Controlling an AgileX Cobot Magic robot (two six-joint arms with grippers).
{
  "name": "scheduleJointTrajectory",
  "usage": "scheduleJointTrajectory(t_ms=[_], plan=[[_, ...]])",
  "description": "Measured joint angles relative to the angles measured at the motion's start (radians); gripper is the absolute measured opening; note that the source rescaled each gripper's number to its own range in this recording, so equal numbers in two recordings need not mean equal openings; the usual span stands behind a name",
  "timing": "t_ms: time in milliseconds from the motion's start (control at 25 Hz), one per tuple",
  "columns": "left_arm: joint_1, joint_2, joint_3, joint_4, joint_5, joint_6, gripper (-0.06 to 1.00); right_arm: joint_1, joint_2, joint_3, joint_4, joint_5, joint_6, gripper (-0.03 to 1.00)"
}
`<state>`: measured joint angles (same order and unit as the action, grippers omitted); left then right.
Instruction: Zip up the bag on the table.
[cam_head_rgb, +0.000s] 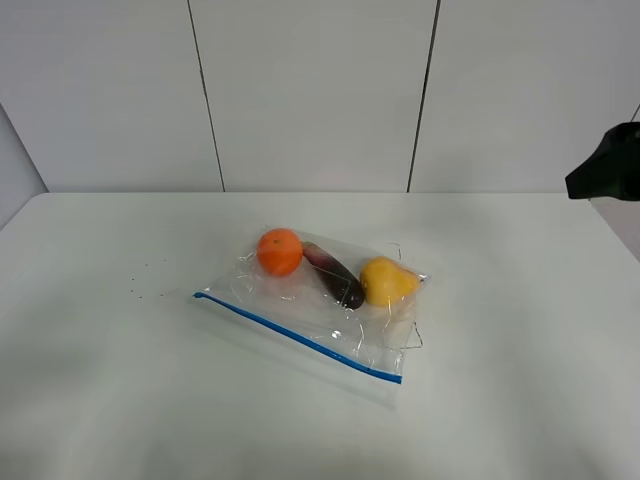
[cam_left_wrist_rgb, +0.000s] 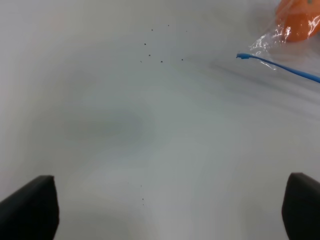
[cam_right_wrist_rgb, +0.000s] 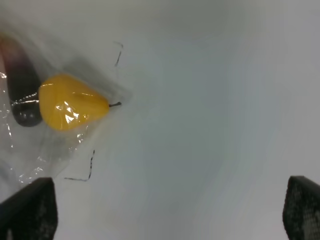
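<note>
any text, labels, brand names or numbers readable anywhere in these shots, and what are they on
None: no readable text in any view.
The clear crinkly plastic zip bag carries no print; its blue zipper strip is plain.
The round orange, dark eggplant and yellow pear have no stickers showing.
The plain white tabletop shows only tiny dark specks, not characters.

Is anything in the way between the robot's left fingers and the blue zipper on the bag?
Nothing visible. Only bare white table lies between the open left gripper and the bag's blue zipper strip.
</note>
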<state>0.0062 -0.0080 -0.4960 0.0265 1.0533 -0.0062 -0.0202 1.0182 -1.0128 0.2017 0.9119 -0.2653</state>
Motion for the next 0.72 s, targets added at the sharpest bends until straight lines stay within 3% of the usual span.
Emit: scheduleJointTrajectory(t_ms=[520, 720], plan=[[0.000, 0.000, 0.000, 0.000, 0.000, 0.000, 1.00, 0.000, -0.481, 0.292, -0.054, -0.041, -0.006, 1.00], [0.000, 0.000, 0.000, 0.000, 0.000, 0.000, 1.00, 0.000, -0.679, 0.354, -0.056, -0.038, 0.058, 1.00]])
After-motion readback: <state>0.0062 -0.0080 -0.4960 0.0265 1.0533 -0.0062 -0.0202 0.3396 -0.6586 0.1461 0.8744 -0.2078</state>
